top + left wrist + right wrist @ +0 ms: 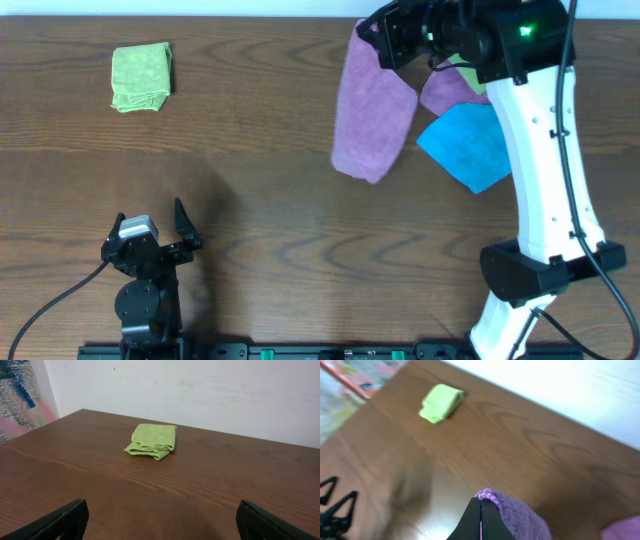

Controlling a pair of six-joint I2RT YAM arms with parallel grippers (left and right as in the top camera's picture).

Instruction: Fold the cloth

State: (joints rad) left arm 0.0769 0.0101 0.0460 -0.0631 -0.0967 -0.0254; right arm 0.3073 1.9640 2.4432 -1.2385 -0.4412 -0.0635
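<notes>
Two fingers on the right arm, the right fingers (481, 520), are pressed together on one bunched edge of the cloth (372, 110). The cloth hangs down from them in a long, doubled-up drape over the tabletop (280, 230). Whether its lower end touches the wood cannot be told. A second purple cloth (450, 88) and a blue cloth (470, 145) lie just to one side of those fingers, under the arm. A folded green cloth (142, 76) sits well apart, far ahead of the left fingers (150, 215), which stand wide apart and hold nothing.

The likely trouble is the narrow pinch: with so little fabric held, the towel could slip out, or land crumpled rather than flat. Its hanging end could also snag the neighbouring cloths.
</notes>
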